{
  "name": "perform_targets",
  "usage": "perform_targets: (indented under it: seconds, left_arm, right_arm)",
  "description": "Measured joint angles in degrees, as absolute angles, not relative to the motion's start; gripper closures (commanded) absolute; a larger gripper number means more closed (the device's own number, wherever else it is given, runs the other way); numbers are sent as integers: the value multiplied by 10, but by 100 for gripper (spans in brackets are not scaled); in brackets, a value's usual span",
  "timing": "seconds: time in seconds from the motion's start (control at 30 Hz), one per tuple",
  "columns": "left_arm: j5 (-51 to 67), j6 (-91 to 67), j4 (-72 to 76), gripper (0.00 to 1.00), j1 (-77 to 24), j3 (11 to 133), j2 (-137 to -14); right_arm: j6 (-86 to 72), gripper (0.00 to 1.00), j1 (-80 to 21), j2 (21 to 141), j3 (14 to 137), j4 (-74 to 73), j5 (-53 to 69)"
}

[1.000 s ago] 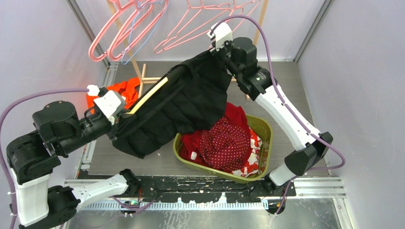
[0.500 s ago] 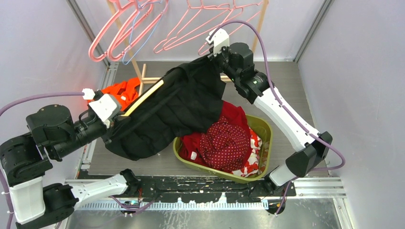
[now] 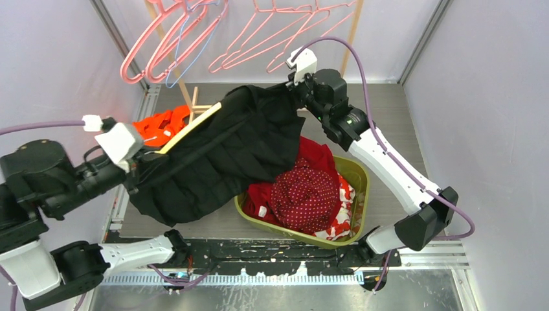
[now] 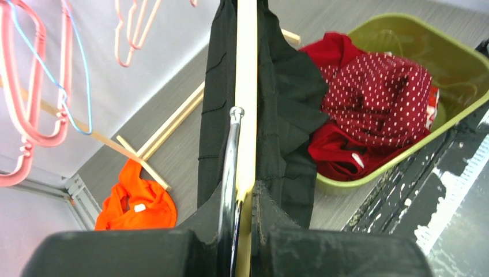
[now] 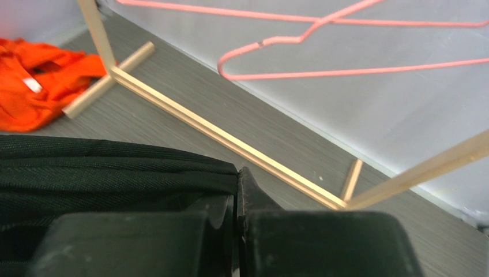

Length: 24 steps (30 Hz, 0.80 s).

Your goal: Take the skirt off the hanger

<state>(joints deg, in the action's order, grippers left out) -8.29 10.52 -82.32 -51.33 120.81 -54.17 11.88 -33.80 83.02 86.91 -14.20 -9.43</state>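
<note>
Left jaws clamped on the hanger (image 4: 246,86), right jaws pinching the skirt (image 3: 220,155) by its waistband at the far end. In the last second the left arm dragged the hanger left and up, so the skirt's pulled taut above the worktop (image 3: 388,103). Not off yet tho.

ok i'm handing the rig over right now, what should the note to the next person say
Left pincer: shut on the wooden hanger, by its metal hook.
Right pincer: shut on the black skirt, at its far edge.
Skirt: held in the air between the arms, with fabric on both sides of the hanger bar and one edge near the green bin of red clothes.
Done: both grips are made.
Left: the skirt is not yet off the hanger. Probably draw the two apart, then put it down.
</note>
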Motion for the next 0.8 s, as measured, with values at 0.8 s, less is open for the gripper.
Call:
perform_targets:
  seconds: [0.8]
  left_arm:
    - [-149, 76, -761, 100, -561, 1121, -393]
  right_arm:
    - [86, 72, -337, 839, 862, -102, 8]
